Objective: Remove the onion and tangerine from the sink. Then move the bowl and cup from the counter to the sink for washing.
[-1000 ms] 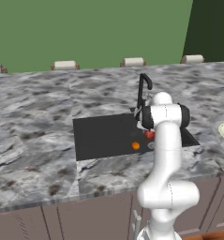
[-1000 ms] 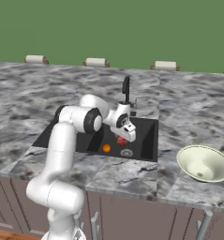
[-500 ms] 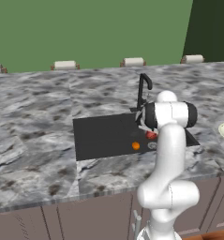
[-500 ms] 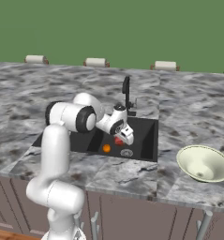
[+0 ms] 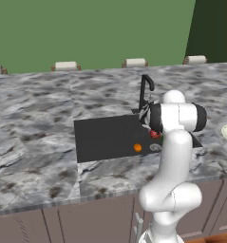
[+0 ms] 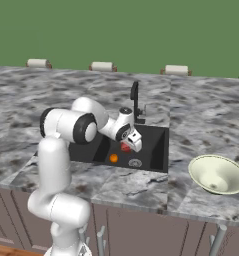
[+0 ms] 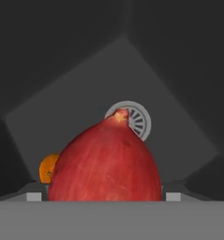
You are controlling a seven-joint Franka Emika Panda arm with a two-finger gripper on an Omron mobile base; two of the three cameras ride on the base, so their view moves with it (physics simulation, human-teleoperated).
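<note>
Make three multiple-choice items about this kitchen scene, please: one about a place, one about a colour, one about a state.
1. Where is the tangerine?
A. in the sink
B. on the counter
C. in the bowl

2. What colour is the onion?
A. white
B. red
C. green

3. How is the gripper?
A. shut and empty
B. shut on the tangerine
C. shut on the onion

Answers: 1 A, the orange ball lies on the black basin floor. 2 B, the hand view shows a glossy red skin. 3 C, the finger tips grip both sides of the onion.
</note>
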